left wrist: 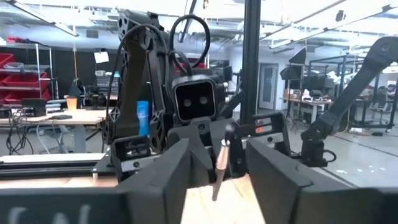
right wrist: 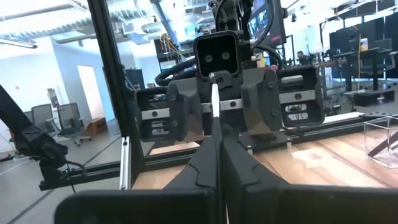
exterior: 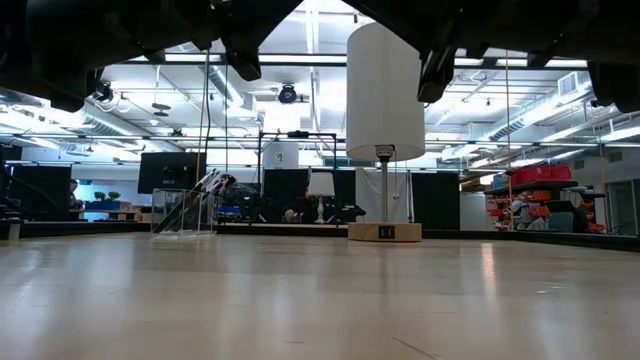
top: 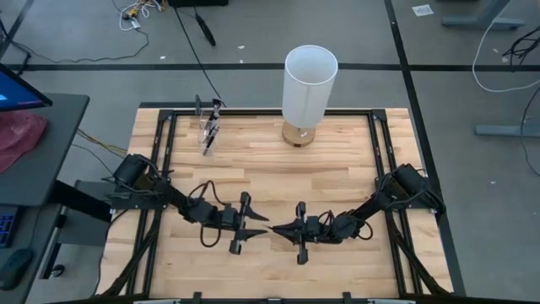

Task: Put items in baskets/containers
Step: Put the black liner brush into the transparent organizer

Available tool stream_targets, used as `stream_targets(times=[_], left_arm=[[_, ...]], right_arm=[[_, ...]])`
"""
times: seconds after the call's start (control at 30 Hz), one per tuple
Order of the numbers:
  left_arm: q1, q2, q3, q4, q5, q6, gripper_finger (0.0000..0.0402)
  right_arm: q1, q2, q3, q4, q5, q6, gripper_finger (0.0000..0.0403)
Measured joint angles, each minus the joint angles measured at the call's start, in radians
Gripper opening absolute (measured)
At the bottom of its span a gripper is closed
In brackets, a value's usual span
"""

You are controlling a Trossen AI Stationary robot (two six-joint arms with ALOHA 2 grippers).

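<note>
**A:** Handoff looks sketchy tbh. Right pincer (top: 275, 227) is clenched on one thin brush (right wrist: 215, 102), and the left pincer (top: 263, 218) sits released around its far end, mid-surface (top: 337, 169), the two facing tip to tip.

**B:** So if the right lets go before the left squeezes, it drops?

**A:** Yep, or it tilts in the grip. And the clear cup (top: 208, 127) with the other brushes is well apart, at the far left edge.
</note>
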Motion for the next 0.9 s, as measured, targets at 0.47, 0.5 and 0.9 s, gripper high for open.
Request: stream_targets(times=[0.47, 0.5, 0.9], left_arm=[[0.001, 0.0, 0.027, -0.01, 0.052, 0.04, 0.0015], [0.002, 0.0, 0.029, -0.013, 0.063, 0.04, 0.0014], [-0.024, -0.335, -0.05, -0.628, -0.148, -0.015, 0.0014]], right_arm=[[0.002, -0.002, 0.002, 0.008, -0.004, 0.014, 0.0005], [0.002, -0.002, 0.002, 0.007, -0.007, 0.018, 0.0007], [0.035, -0.099, -0.116, -0.073, 0.12, 0.11, 0.009]])
